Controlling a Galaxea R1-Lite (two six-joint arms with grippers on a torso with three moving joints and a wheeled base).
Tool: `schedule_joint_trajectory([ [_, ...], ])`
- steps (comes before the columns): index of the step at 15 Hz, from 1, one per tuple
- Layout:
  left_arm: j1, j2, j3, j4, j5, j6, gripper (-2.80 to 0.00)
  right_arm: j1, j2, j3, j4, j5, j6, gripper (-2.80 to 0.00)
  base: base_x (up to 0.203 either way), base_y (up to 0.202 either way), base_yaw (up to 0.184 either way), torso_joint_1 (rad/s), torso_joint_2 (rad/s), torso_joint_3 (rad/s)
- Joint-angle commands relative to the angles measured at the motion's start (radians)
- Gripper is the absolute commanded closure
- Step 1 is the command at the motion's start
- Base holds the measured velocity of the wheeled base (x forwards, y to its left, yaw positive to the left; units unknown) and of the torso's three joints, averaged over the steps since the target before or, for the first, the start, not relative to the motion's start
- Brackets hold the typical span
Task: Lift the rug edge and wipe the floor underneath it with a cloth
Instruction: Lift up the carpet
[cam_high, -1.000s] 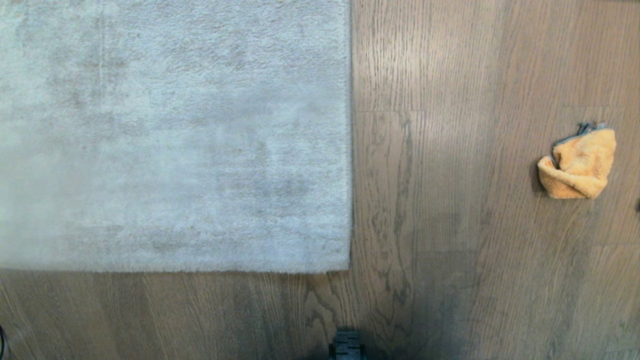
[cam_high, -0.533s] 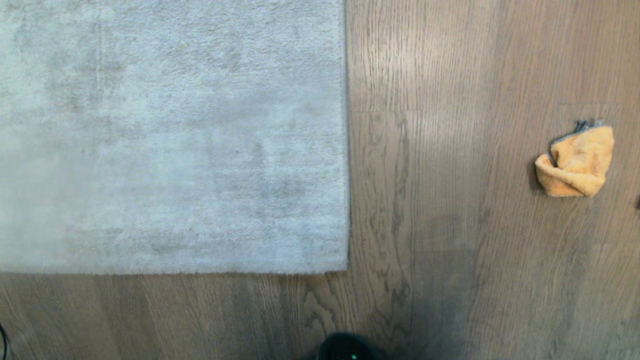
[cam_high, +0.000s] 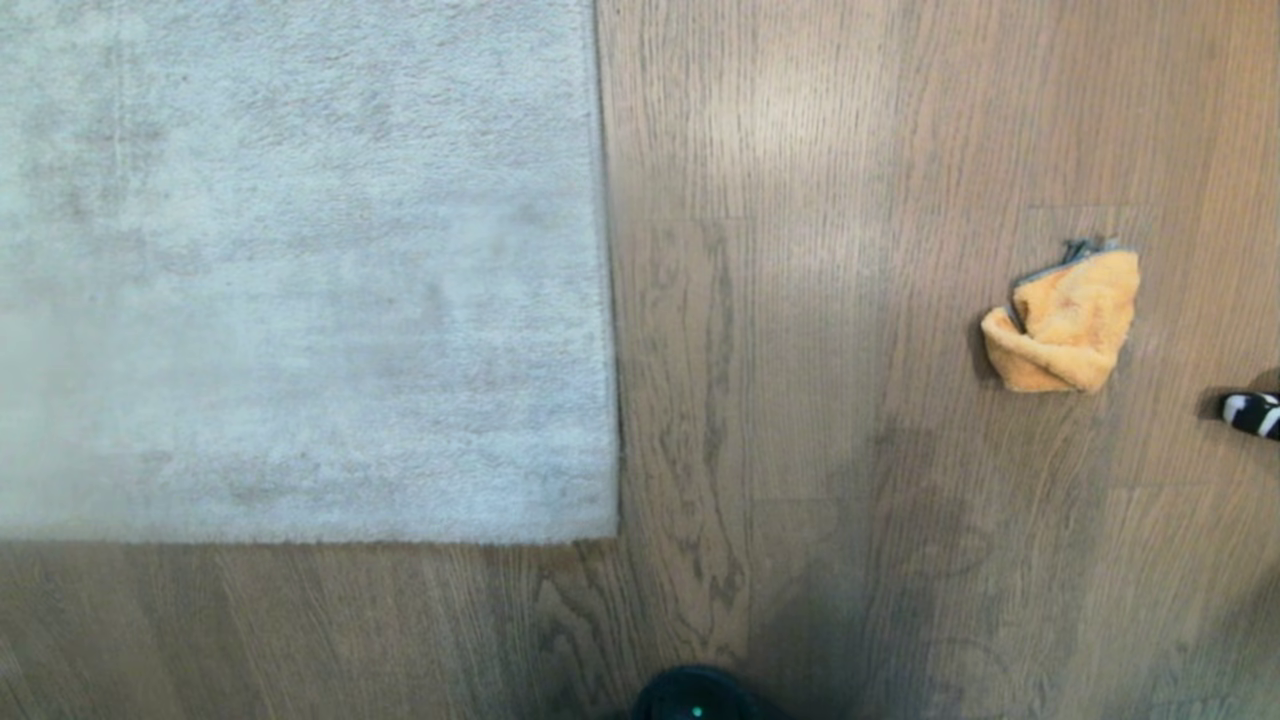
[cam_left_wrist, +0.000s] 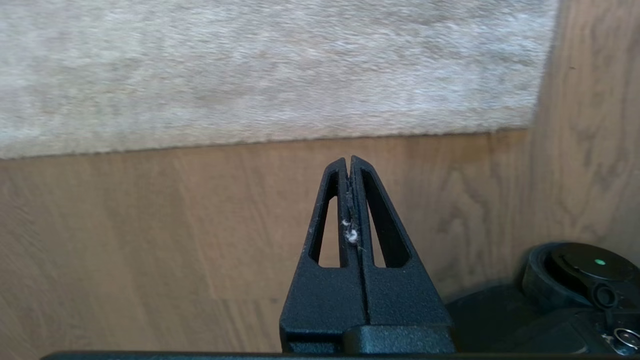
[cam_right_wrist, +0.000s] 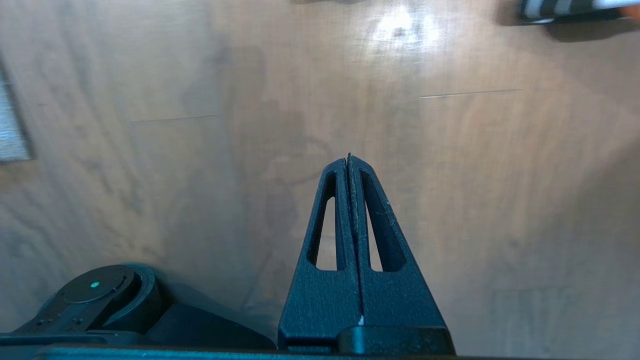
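The rug (cam_high: 300, 270) lies flat on the floor (cam_high: 800, 400), covering the head view's left; its right edge (cam_high: 608, 300) runs straight away from the robot, its near edge across, meeting at a corner. The cloth (cam_high: 1065, 322), crumpled, sits well right of the rug, grey trim at its far end. Left hand (cam_left_wrist: 349, 161) and right hand (cam_right_wrist: 348, 160) are both pressed closed, empty, above bare floor.

rug (cam_high: 300, 270): pale grey, mottled | floor (cam_high: 820, 560): brown, dark wavy grain | cloth (cam_high: 1065, 320): orange-yellow, dark grey trim | object at 3 o'clock (cam_high: 1252, 412): black-and-white stripes | grippers: black
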Motion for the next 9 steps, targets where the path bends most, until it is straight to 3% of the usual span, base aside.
schedule_joint_trajectory([
  [1,0.000,0.001,0.000,-0.001,0.000,0.000,0.00,0.000,0.000,0.000,-0.001,0.001,0.001,0.00,0.000,-0.194,0.003,0.004,0.00,0.000],
  [5,0.000,0.001,0.000,-0.001,0.000,0.002,0.00,-0.001,0.000,0.000,-0.001,0.000,0.001,0.00,0.000,-0.181,-0.002,0.004,0.00,0.006],
  [9,0.000,0.001,0.000,-0.001,0.000,0.002,0.00,0.000,0.000,0.000,-0.001,0.001,0.001,0.00,0.000,-0.025,0.000,0.001,0.00,-0.001],
])
